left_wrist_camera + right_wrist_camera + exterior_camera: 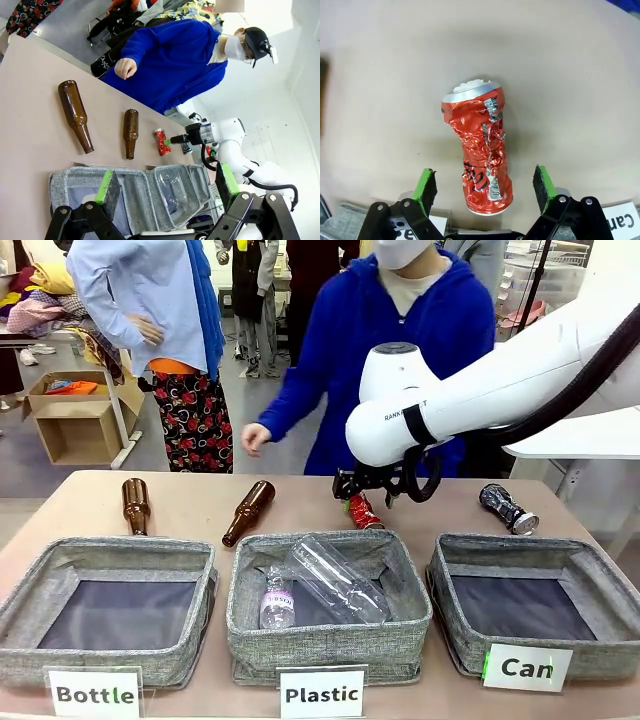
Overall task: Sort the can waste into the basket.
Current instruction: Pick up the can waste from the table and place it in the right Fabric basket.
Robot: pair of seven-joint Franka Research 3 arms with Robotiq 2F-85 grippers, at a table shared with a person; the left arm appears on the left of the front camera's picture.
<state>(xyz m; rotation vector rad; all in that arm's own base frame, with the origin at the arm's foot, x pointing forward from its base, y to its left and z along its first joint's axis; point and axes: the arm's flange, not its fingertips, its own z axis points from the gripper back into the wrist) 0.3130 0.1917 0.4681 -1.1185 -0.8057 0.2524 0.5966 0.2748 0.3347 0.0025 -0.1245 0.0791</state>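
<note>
A crushed red can lies on the table behind the middle bin. My right gripper hangs over it, open. In the right wrist view the red can lies lengthwise, its lower end between the green pads of my right gripper, apart from both. A dark crushed can with a silver end lies at the back right, behind the grey basket labelled "Can", whose dark floor is bare. My left gripper is open, holds nothing, and is held up beyond the left side of the table, pointing nearly level.
Two brown glass bottles lie at the back left. The "Bottle" bin stands at the left. The "Plastic" bin in the middle holds clear plastic bottles. A person in blue stands across the table, one hand above its far edge.
</note>
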